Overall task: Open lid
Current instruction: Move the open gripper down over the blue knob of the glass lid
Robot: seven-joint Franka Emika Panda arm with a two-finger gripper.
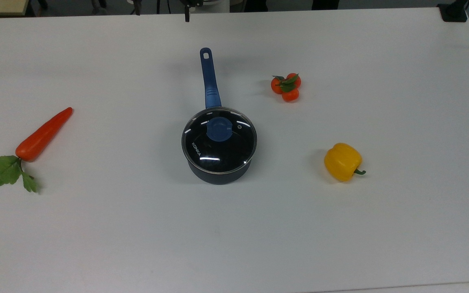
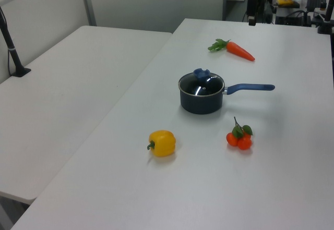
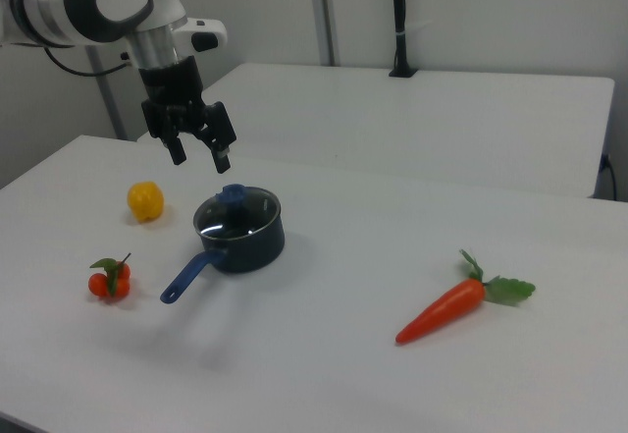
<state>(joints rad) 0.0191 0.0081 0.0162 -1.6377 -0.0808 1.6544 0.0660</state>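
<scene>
The clear glass lid (image 1: 219, 140) with its blue knob (image 1: 219, 129) rests closed on the dark blue saucepan (image 1: 218, 174) in the middle of the white table. The same lid (image 2: 201, 85) and the lid (image 3: 236, 211) appear in the side views, seated flat on the pan. The pan's long blue handle (image 1: 210, 79) points toward the top view's upper edge. My gripper (image 3: 200, 155) hangs open in the air, near the top view's upper edge, beyond the end of the pan's handle and a little left of it, holding nothing.
A carrot (image 1: 43, 134) lies at the top view's left. A cluster of small tomatoes (image 1: 286, 87) and a yellow bell pepper (image 1: 342, 161) sit at the top view's right. A second white table (image 2: 68, 94) adjoins this one.
</scene>
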